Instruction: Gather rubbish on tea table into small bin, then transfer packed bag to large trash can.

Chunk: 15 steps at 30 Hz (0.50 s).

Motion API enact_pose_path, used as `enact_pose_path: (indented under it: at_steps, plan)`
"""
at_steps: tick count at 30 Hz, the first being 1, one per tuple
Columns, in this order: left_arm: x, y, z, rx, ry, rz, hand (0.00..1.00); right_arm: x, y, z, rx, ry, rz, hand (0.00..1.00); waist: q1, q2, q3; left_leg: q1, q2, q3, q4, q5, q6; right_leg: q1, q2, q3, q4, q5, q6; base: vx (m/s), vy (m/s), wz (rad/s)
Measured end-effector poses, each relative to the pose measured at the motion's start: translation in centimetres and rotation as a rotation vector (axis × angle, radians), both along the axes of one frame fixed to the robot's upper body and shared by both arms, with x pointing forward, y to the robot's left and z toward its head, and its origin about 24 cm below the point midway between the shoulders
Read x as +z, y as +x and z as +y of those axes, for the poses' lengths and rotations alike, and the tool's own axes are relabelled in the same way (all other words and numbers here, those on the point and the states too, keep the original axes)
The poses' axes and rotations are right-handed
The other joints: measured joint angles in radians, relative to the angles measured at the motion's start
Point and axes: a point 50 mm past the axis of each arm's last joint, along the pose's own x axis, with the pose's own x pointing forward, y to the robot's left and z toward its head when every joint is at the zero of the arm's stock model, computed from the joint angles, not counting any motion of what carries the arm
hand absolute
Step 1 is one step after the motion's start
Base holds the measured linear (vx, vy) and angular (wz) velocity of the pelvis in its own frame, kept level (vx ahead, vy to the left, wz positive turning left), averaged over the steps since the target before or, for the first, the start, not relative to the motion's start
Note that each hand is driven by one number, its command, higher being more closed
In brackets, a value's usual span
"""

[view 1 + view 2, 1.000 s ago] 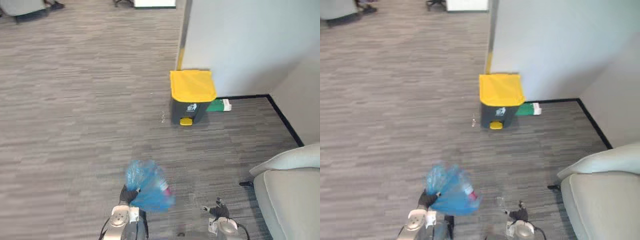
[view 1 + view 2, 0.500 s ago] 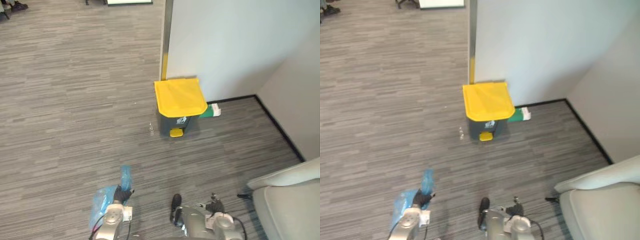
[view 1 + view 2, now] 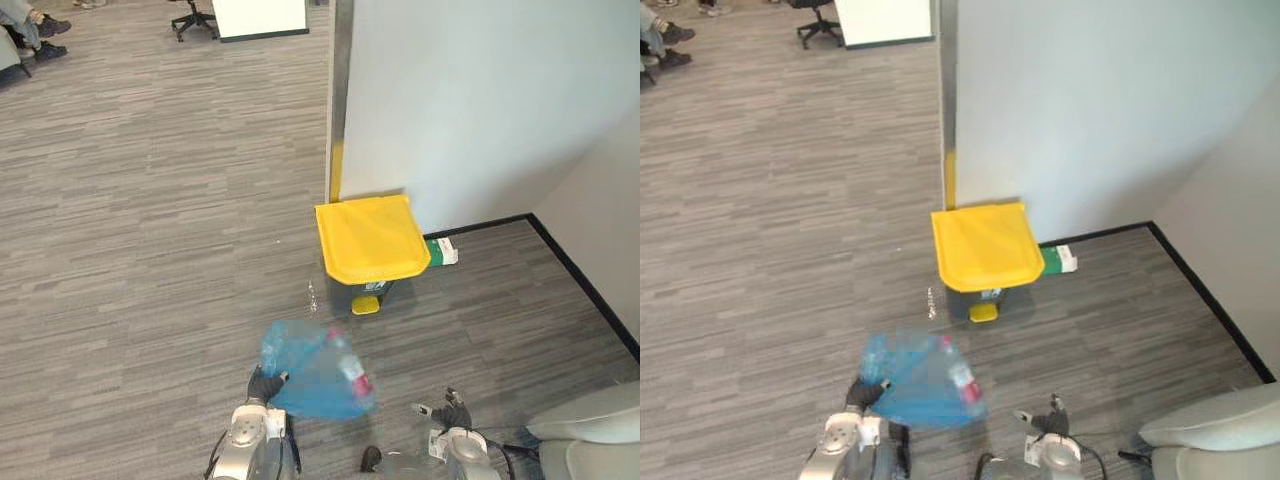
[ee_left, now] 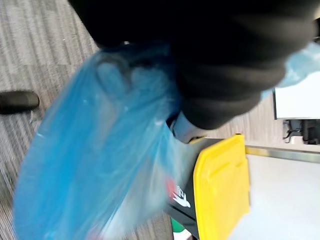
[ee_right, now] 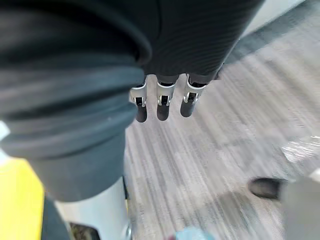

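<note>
The left hand [image 3: 265,384], fingers clenched on the blue rubbish bag [image 3: 315,372], has swung it up ahead, toward the now nearer yellow-lidded trash can [image 3: 370,238]. Its lid is shut, and the right hand [image 3: 455,412] hangs idle, fingers straight.

Open floor [image 3: 150,260] is left before and to the left of the large trash can [image 3: 370,248], which is backed by the wall [image 3: 480,100], flanked by a green box [image 3: 441,252], and closed by its yellow lid [image 3: 375,225].

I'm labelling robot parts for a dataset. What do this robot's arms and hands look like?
Silver-grey arms. The left robot hand and the right robot hand each wear a dark ribbed cover over back and wrist; the right's fingers are silver with dark tips.
</note>
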Motion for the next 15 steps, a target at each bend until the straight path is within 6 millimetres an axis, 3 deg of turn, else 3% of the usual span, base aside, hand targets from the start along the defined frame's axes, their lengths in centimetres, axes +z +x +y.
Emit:
enact_pose_path:
  at_steps: [2, 3, 4, 5, 7, 9, 11, 13, 15]
  plan:
    - [-0.3, -0.5, -0.1, 0.004, -0.005, 0.016, 1.0, -0.1, -0.3, 0.0, 0.0, 0.003, 0.006, 0.0, 0.004, 0.005, 0.007, 0.051, -0.025, 0.036, 0.026, -0.091, 0.015, -0.028, -0.047, 0.038, 0.152, -0.027, 0.058, 0.21, 0.246, -0.57]
    - [-0.6, -1.4, -0.4, 0.0, -0.01, 0.04, 1.0, -0.1, -0.3, 0.2, 0.002, 0.008, 0.003, 0.0, 0.005, 0.016, 0.011, 0.112, -0.032, 0.07, 0.026, -0.128, 0.02, -0.12, -0.074, 0.079, 0.419, -0.017, 0.061, 0.11, 0.163, -0.71]
    - [-0.7, -1.6, -0.5, -0.007, -0.011, 0.045, 1.0, 0.0, -0.3, 0.3, 0.004, 0.011, -0.003, 0.0, 0.005, 0.015, 0.011, 0.128, -0.038, 0.074, 0.026, -0.137, 0.023, -0.164, -0.085, 0.091, 0.515, 0.001, 0.053, 0.16, 0.179, -0.41]
    - [-0.8, -1.8, -0.4, -0.02, -0.001, 0.056, 1.0, 0.2, -0.1, 0.3, 0.013, 0.01, -0.02, 0.0, -0.009, 0.012, 0.014, 0.175, -0.052, 0.076, 0.036, -0.168, 0.029, -0.274, -0.112, 0.107, 0.745, 0.049, 0.032, 0.19, 0.107, -0.03]
    - [-0.5, -1.5, -0.1, -0.009, 0.008, 0.045, 1.0, 0.5, 0.3, 0.5, 0.017, 0.015, -0.04, 0.0, -0.023, -0.007, 0.024, 0.229, -0.048, 0.075, 0.053, -0.212, 0.034, -0.375, -0.106, 0.075, 0.861, 0.024, 0.01, 0.27, 0.085, -0.04]
    - [-0.1, -1.1, 0.0, -0.01, 0.011, 0.022, 1.0, 0.7, 0.7, 0.6, 0.016, 0.017, -0.062, 0.0, -0.028, -0.007, 0.026, 0.246, -0.029, 0.077, 0.078, -0.249, 0.032, -0.432, -0.089, -0.003, 0.783, 0.003, -0.015, 0.33, 0.003, -0.05]
    - [0.3, -0.4, 0.0, -0.012, 0.008, 0.0, 1.0, 0.9, 0.9, 0.6, 0.012, 0.018, -0.076, 0.0, -0.036, -0.006, 0.027, 0.284, -0.017, 0.074, 0.08, -0.281, 0.022, -0.457, -0.062, -0.083, 0.561, 0.014, -0.016, 0.44, -0.047, 0.13]
    - [1.0, 1.1, -0.1, -0.023, 0.01, -0.043, 1.0, 0.9, 1.1, 0.5, 0.002, 0.018, -0.078, 0.0, -0.036, 0.002, 0.035, 0.294, 0.01, 0.051, 0.128, -0.325, -0.004, -0.456, -0.008, -0.102, 0.257, 0.109, -0.014, 0.46, -0.113, 0.41]
    - [2.1, 3.0, -0.4, -0.038, 0.013, -0.104, 1.0, 1.0, 1.3, 0.2, -0.013, 0.016, -0.085, 0.0, -0.043, -0.006, 0.074, 0.311, 0.032, -0.019, 0.229, -0.411, -0.037, -0.431, 0.012, -0.063, 0.0, 0.23, 0.017, 0.53, -0.218, 0.81]
